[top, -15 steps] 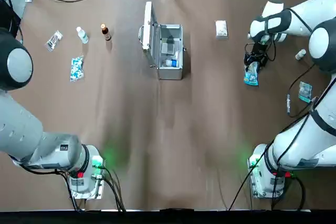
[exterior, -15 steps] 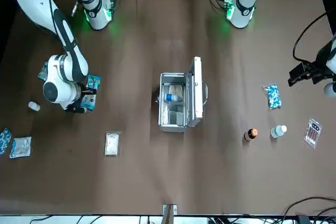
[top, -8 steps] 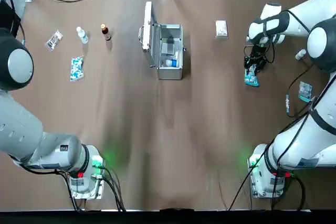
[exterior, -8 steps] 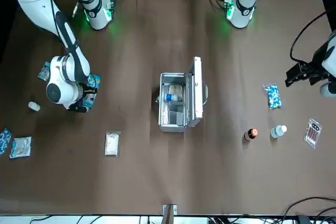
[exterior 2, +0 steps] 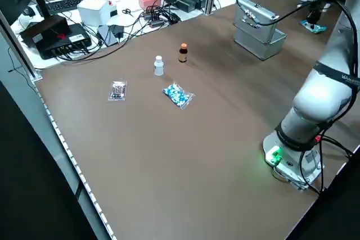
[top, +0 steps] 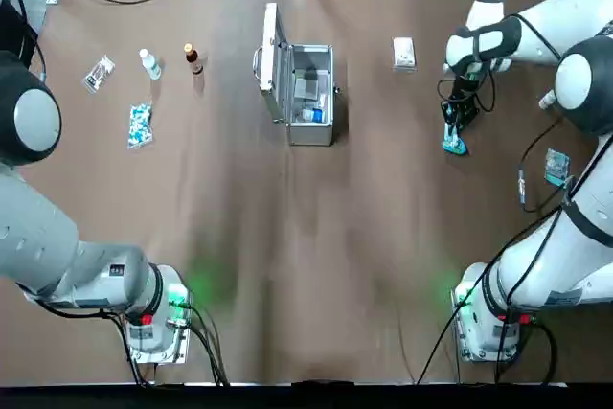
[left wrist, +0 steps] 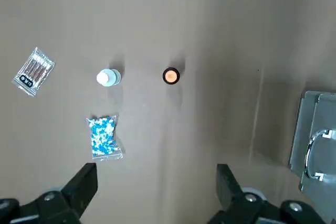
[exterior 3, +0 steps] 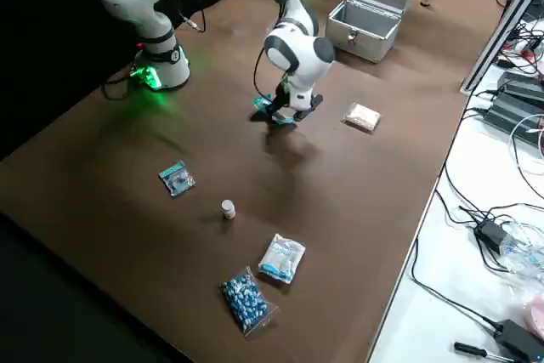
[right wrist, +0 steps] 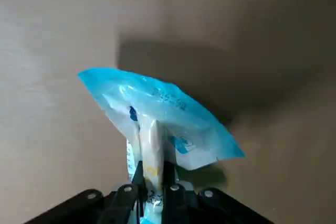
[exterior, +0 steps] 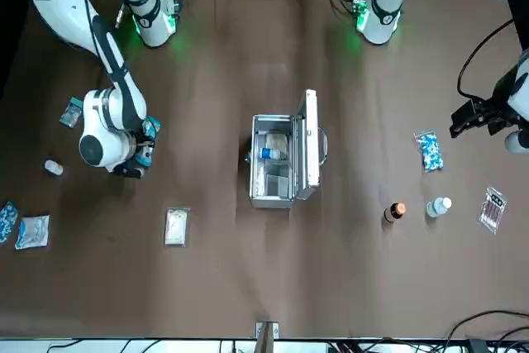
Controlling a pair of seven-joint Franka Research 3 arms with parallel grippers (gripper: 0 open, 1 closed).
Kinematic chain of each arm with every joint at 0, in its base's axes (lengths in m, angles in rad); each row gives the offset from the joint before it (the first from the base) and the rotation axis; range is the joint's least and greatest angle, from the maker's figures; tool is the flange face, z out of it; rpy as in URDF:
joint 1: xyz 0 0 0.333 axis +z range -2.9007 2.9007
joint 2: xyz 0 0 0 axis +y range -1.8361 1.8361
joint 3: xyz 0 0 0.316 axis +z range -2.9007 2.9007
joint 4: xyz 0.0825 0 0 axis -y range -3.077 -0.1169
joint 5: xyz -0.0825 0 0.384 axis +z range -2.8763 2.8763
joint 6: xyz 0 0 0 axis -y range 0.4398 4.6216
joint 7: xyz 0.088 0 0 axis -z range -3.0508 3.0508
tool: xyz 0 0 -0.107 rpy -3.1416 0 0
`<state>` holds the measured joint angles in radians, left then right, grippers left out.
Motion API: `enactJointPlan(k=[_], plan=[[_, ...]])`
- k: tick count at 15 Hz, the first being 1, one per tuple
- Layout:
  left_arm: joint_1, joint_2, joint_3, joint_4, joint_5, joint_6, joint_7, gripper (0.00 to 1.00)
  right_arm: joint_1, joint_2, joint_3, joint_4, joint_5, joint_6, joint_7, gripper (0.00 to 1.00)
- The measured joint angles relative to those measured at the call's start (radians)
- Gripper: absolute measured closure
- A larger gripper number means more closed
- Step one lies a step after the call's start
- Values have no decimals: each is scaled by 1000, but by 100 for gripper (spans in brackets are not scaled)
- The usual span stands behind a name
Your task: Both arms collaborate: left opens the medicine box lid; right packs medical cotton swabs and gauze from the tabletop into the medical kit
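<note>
Well in from the tabletop's edges, the right gripper (right wrist: pixel 153 182) pinched the blue-and-white packet (right wrist: pixel 163 114); the left gripper's (left wrist: pixel 157 192) jaws were spread.

- Here in the top view, the left arm (top: pixel 67 251) rose from its base at lower left and bent at a big joint on the left edge.
- Over in the front view, its black gripper (exterior: pixel 475 117) hung at the right edge, and the left wrist view had its two fingers spread wide apart at the bottom!
- And the right arm (top: pixel 589 203)! In the top view it climbed from lower right, bent hard, its white wrist at upper right.
- Below that wrist, the right gripper (right wrist: pixel 154 165) pointed down, fingers pinched close together at bottom centre of its wrist view.
</note>
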<state>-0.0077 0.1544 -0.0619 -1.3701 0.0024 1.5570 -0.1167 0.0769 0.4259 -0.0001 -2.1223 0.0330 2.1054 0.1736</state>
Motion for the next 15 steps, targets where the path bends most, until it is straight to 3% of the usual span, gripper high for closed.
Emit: enactJointPlan(k=[3, 6, 9, 12, 15], plan=[[0, 0, 0, 0, 0, 0, 0, 0, 58, -2, 6, 129, 13, -75, 34, 85], [3, 0, 0, 0, 0, 0, 0, 0, 129, -7, 14, 321, 148, -199, 73, 85], [6, 0, 0, 0, 0, 1, 0, 0, 218, -11, 18, 459, 216, -222, 158, 85], [6, 0, 0, 1, 0, 2, 0, 0, 311, -8, 21, 527, 246, -215, 204, 85], [7, 0, 0, 1, 0, 2, 0, 0, 396, 14, 21, 542, 315, -116, 215, 85]])
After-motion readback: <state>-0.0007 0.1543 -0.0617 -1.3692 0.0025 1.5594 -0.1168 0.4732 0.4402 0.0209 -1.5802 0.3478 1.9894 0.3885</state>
